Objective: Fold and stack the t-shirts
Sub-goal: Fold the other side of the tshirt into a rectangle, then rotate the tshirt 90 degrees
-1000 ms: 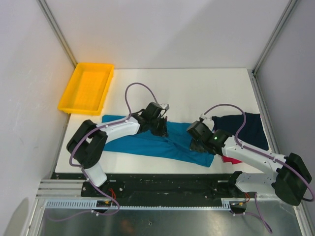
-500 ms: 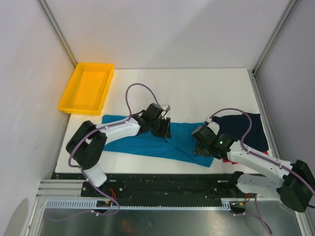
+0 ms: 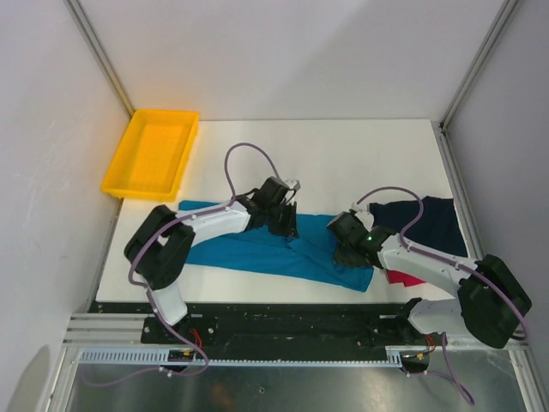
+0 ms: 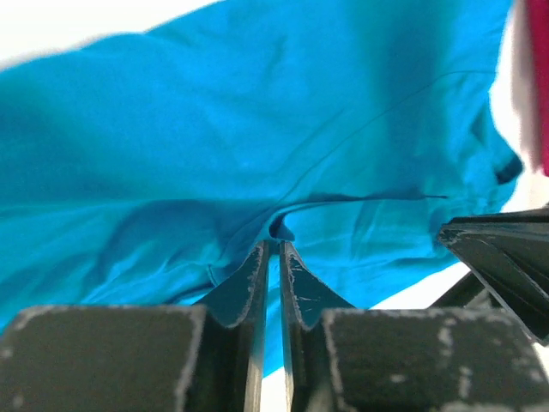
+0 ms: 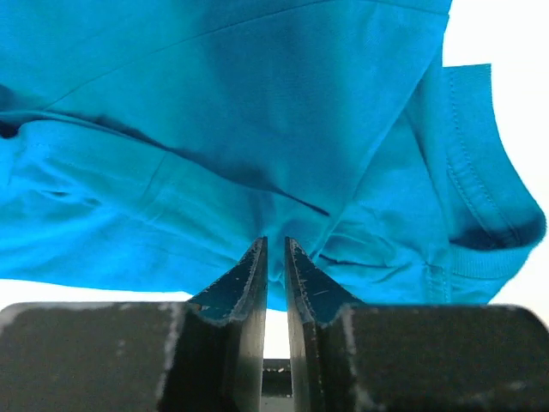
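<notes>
My left gripper (image 3: 287,225) is clamped on the teal shirt (image 3: 240,253); in my left wrist view the two fingers (image 4: 249,275) stand almost together, with only a thin slit between them, and a small pucker of teal cloth is gathered right at their tips; folds run out from that pinch across the cloth. My right gripper (image 3: 347,255) is clenched on the same shirt, nearer its right end; in my right wrist view my fingers (image 5: 304,283) are pressed nearly shut with teal cloth caught between the tips, and a stitched hem curls just to the right of them.

From above, the teal shirt lies wrinkled along the near part of the white table (image 3: 343,163), stretched from the left side to about the middle right; my left grip sits well in from its far edge, near the middle, my right grip on the near right part, and the two grippers are near each other but apart.

The navy shirt (image 3: 437,223) lies on the right side of the table, beyond my right arm; the red-pink shirt (image 3: 396,276) shows just beside the teal shirt's right end, mostly hidden under that arm; I cannot tell whether the two touch.

The yellow tray (image 3: 154,154) sits at the far left, beyond the teal shirt's left end.
</notes>
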You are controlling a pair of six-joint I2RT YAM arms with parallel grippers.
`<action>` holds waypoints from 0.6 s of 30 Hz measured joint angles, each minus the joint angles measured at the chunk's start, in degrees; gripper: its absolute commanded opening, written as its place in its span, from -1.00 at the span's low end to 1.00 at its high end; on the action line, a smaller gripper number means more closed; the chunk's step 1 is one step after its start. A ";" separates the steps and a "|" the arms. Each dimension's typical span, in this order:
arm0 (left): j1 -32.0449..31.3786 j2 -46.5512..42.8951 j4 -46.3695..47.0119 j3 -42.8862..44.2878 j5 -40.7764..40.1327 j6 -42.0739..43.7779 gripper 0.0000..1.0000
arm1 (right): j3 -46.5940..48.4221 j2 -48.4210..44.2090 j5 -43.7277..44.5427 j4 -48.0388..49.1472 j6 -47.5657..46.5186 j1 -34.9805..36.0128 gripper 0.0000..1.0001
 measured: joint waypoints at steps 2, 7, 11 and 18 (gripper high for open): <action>-0.04 2.23 -0.15 0.02 0.00 -0.44 -0.79 | 0.00 1.88 -0.33 0.90 0.02 0.00 -0.67; -0.04 5.35 -0.35 -1.27 -0.48 -1.99 -0.82 | -0.79 3.32 -0.76 2.36 0.22 0.33 -0.68; -0.04 5.35 -0.15 -1.40 -0.48 -2.47 -0.73 | -2.73 2.23 -0.83 2.14 0.57 0.61 -0.62; -0.09 3.28 -0.83 -1.33 -0.46 -2.40 -0.36 | -4.02 -10.29 -0.15 -3.50 5.22 2.34 -0.31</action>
